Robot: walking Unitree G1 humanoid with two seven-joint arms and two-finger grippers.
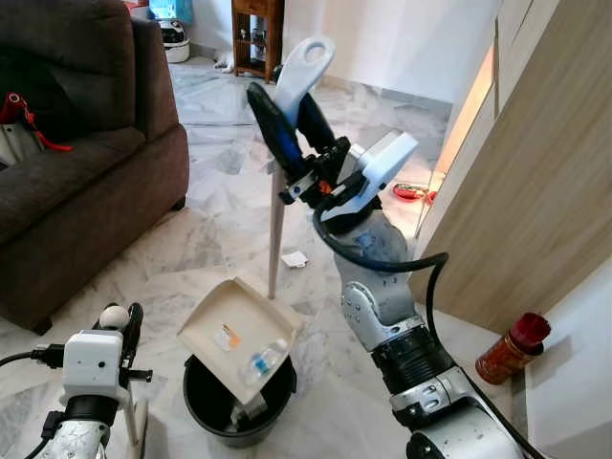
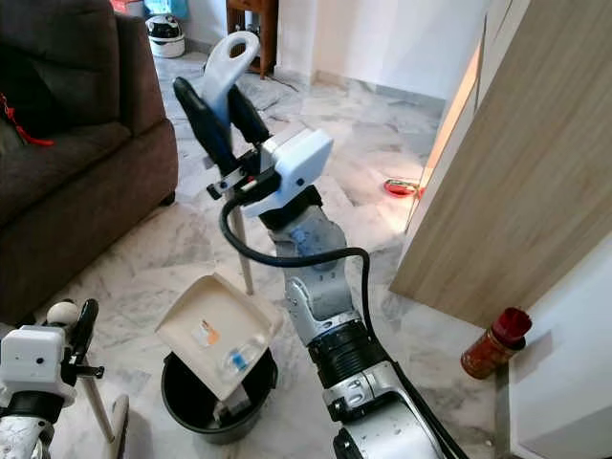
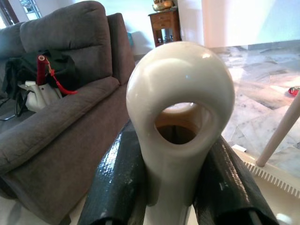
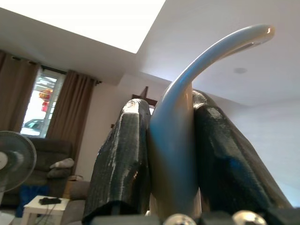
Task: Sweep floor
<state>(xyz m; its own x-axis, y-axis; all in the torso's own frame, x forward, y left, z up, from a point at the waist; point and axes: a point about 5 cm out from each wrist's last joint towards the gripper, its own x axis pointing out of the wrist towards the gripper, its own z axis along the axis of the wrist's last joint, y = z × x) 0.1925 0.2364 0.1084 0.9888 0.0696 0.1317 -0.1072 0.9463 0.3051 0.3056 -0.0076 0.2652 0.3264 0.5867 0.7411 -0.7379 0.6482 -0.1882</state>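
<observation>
— What sort of place is this?
— A home's living room: a dark brown sofa (image 1: 76,163) on a marble-tiled floor (image 1: 191,239), and a small wooden cabinet (image 1: 256,33) by the far white wall.
— Anything else?
— Curtained windows (image 4: 61,112), a standing fan (image 4: 14,164) and a low white table (image 4: 44,206) — plainly domestic.

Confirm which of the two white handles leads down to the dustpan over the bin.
The tall handle in the right gripper; its pole ends at the dustpan above the black bin.
</observation>
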